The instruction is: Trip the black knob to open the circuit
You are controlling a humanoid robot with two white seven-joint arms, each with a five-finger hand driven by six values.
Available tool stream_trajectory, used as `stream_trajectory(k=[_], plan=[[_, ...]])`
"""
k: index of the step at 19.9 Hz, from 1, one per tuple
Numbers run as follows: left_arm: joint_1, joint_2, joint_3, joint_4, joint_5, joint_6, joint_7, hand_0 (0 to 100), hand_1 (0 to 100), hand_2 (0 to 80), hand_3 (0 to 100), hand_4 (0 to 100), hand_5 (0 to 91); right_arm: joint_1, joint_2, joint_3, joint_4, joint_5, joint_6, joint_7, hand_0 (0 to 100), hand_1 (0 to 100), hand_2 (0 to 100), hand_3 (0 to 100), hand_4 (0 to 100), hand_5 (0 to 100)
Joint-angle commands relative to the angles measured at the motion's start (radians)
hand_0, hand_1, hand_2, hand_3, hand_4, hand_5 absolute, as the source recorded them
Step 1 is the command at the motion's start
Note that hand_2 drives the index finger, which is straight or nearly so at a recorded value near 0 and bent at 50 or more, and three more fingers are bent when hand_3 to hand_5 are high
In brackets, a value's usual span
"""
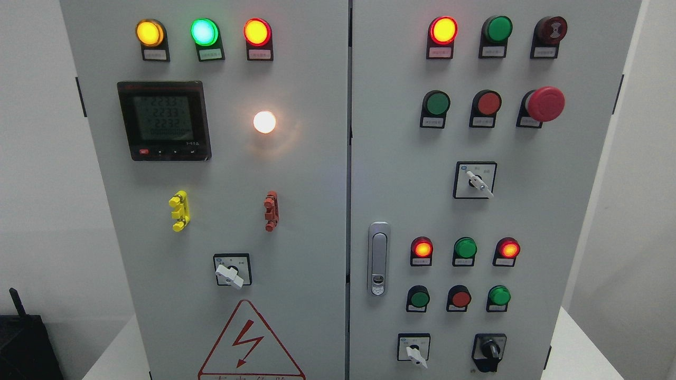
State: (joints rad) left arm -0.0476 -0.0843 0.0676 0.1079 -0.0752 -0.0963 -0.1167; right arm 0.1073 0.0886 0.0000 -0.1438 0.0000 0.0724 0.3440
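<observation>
Neither robot hand shows in the head view, so their state cannot be told. On the right door of the cabinet (528,211), the black knob (489,350) sits at the bottom right, handle pointing down. Left of the knob is a white selector (415,352); above it, a green button (498,296).

Digital meter (163,120), upper left of left cabinet door (105,221): three rows of digits, approx. 2233 / 2233 / 2232, blurry. Red warning triangle (251,343) w/ lightning bolt at door's bottom edge; chars beneath cut off, unreadable. Small tags under lamps and buttons too tiny to read.
</observation>
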Motion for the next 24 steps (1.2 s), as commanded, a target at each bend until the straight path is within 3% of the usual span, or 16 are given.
stream_trajectory(k=[1,7,9,14,16,20,24], plan=[[0.0,0.0,0.0,-0.025,0.0,0.0,0.0,12,39,0.0,0,0,0.0,0.002,-0.009,0.003,0.003,0.012,0.0,0.001,0,13,0,0,0,0],[0.0,0.0,0.0,-0.025,0.0,0.0,0.0,12,39,0.0,0,0,0.0,0.002,-0.017,0.003,0.003,0.011,0.0,0.003,0,14,0,0,0,0],[0.0,0.0,0.0,-0.025,0.0,0.0,0.0,12,39,0.0,0,0,0.0,0.002,-0.017,0.003,0.003,0.009,0.0,0.024,0,14,0,0,0,0],[0.0,0.0,0.0,-0.025,0.0,0.0,0.0,12,39,0.0,0,0,0.0,0.003,-0.02,0.005,-0.026,0.008,-0.051,0.003,0,14,0,1,0,0],[0.0,0.0,0.0,-0.025,0.0,0.0,0.0,12,39,0.0,0,0,0.0,0.008,-0.024,0.003,-0.069,0.008,-0.077,-0.016,0,13,0,10,0,0],[0.0,0.0,0.0,-0.025,0.0,0.0,0.0,12,39,0.0,0,0,0.0,0.049,-0.033,0.002,-0.196,0.008,-0.112,-0.02,0,11,0,14,4,0],[0.0,0.0,0.0,-0.027,0.0,0.0,0.0,12,39,0.0,0,0,0.0,0.113,-0.044,0.006,-0.356,0.008,-0.114,-0.06,0,10,0,17,7,0]])
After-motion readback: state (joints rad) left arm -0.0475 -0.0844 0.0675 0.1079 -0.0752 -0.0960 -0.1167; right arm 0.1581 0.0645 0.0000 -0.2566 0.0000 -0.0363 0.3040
